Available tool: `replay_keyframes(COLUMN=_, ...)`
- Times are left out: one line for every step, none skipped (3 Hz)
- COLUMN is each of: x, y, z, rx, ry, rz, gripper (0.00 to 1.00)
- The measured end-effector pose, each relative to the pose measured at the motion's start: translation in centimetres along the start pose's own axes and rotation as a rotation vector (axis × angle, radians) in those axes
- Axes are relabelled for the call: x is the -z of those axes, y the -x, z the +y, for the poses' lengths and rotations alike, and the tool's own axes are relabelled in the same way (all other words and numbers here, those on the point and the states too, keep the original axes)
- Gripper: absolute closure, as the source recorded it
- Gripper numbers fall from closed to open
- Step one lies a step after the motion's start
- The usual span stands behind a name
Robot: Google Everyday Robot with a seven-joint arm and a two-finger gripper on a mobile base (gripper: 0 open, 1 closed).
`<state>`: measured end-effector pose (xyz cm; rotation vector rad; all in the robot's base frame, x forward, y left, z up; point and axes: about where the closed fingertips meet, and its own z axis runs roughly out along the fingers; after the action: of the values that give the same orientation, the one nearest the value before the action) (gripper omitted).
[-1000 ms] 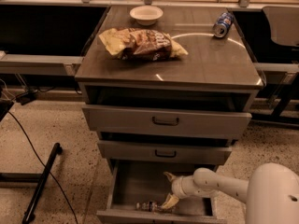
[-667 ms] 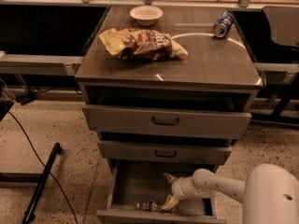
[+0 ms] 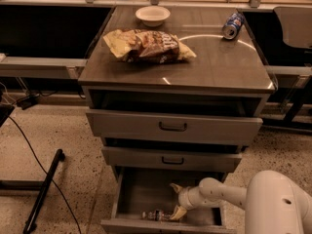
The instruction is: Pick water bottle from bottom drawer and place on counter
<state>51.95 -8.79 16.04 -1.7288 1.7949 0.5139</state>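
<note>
The bottom drawer [image 3: 131,191] is pulled out, a plain grey box. The water bottle [image 3: 155,215] lies on its side near the drawer's front wall, clear with a pale label. My gripper [image 3: 175,200] reaches into the drawer from the right on a white arm. Its fingers are spread open, one above and one just right of the bottle, with nothing between them. The counter [image 3: 214,67] is the glossy dark top of the cabinet above.
On the counter lie a chip bag [image 3: 146,45], a white bowl [image 3: 152,15] and a blue soda can [image 3: 232,26]. Two upper drawers [image 3: 173,126] stick out slightly above the open one. A dark pole and cable [image 3: 41,189] lie on the floor at left.
Almost nothing has moved; my gripper stays open in the drawer just right of the bottle.
</note>
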Motion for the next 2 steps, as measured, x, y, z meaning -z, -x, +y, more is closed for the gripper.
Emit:
replay_keyframes(x=-0.59, y=-0.44, z=-0.12, rx=0.008, ry=0.007, rz=0.01, gripper=0.26)
replay_keyframes(x=-1.24, y=-0.99, z=-0.16, rx=0.013, ry=0.019, rz=0.017, gripper=0.24)
